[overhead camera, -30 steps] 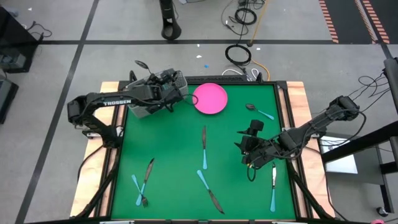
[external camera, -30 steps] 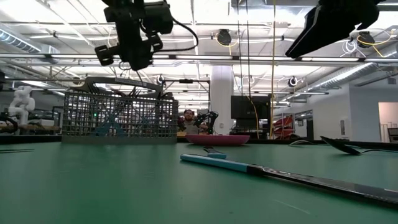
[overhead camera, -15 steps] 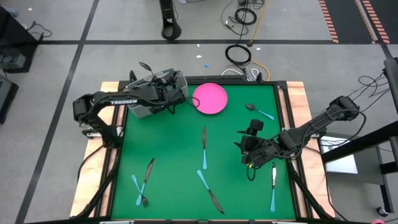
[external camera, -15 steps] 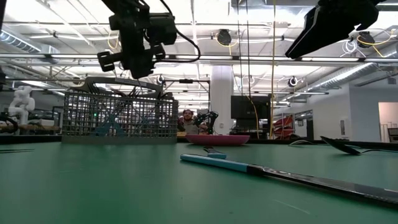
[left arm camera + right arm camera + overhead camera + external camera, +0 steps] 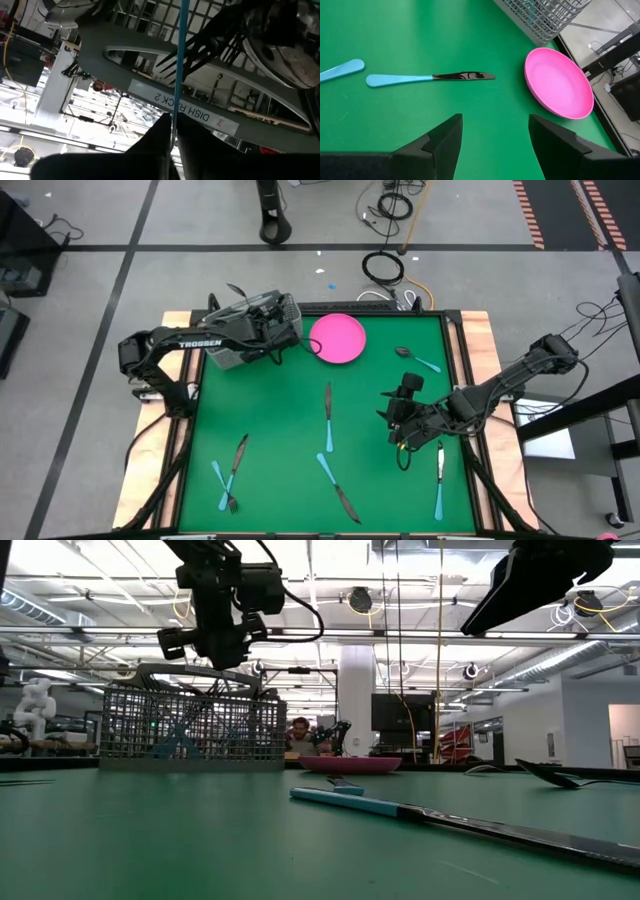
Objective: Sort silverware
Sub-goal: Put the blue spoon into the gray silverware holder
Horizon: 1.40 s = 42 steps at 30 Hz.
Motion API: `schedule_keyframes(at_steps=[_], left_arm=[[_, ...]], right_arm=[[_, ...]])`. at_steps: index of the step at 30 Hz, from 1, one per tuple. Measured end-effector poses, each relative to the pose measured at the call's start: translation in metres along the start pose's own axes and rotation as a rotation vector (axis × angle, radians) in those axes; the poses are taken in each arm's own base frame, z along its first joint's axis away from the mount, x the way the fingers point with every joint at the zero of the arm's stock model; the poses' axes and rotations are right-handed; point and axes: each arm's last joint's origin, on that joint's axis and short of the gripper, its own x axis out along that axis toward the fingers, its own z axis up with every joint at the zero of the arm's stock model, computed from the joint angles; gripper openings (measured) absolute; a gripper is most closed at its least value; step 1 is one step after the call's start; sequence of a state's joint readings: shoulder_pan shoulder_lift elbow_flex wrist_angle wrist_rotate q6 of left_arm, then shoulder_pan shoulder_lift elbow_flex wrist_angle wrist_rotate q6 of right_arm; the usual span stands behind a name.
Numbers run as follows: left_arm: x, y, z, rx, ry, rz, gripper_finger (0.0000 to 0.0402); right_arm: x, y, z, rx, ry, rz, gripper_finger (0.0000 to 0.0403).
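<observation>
The green table (image 5: pixel 280 420) fills the middle of the high view. At its upper left stands the grey wire basket (image 5: pixel 238 345), with the pink plate (image 5: pixel 338 338) just beside it, right of it in the frame. The left gripper (image 5: pixel 272 330) hangs over the basket; in the left wrist view a blue-handled spoon (image 5: pixel 181 55) runs down between its fingers (image 5: pixel 155 135), which look nearly together on the handle, though whether they are gripping or letting go I cannot tell. The right gripper (image 5: pixel 492 137) waits at centre right, jaws wide and empty.

Loose silverware lies about the table:
- 2 knives (image 5: pixel 328 416) at centre and lower centre
- 2 pieces (image 5: pixel 230 472) at lower left
- 1 spoon (image 5: pixel 416 358) at upper right
- 1 piece (image 5: pixel 439 480) at lower right

Risk: if the spoon is let go while tilted, it could catch on the basket's rim or mesh and land in the wrong compartment, or hang on the edge.
</observation>
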State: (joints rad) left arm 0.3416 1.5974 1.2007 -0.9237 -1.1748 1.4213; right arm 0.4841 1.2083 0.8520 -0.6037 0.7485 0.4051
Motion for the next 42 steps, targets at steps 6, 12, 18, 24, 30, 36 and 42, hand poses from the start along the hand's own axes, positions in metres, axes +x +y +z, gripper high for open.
schedule_keyframes(at_steps=[6, 12, 18, 24, 30, 36, 42], left_arm=[[0.003, 0.0, -0.002, 0.008, 0.011, -0.01, 0.0079], [0.006, 0.0, -0.004, 0.039, 0.042, -0.014, 0.0101], [0.007, 0.0, -0.004, -0.008, 0.044, -0.017, 0.0102], [0.001, 0.005, -0.004, -0.119, 0.025, 0.027, 0.0102], [-0.038, 0.017, -0.024, -0.371, -0.115, 0.142, 0.0102], [-0.096, 0.012, -0.061, -0.987, -0.425, 0.204, 0.0102], [-0.134, -0.008, -0.077, -1.444, -1.073, -0.229, 0.0102]], right_arm=[[0.0, 0.0, 0.0, 0.002, 0.0, 0.0, 0.0217], [0.0, 0.0, 0.0, -0.001, 0.0, 0.0, 0.0217], [0.0, 0.0, 0.0, -0.002, 0.0, 0.001, 0.0217], [0.0, 0.0, 0.0, -0.009, 0.004, -0.002, 0.0217], [0.0, 0.0, -0.001, -0.015, 0.006, -0.004, 0.0217], [0.0, -0.001, -0.001, -0.019, 0.01, -0.005, 0.0217], [0.0, -0.001, -0.001, -0.02, 0.011, -0.005, 0.0217]])
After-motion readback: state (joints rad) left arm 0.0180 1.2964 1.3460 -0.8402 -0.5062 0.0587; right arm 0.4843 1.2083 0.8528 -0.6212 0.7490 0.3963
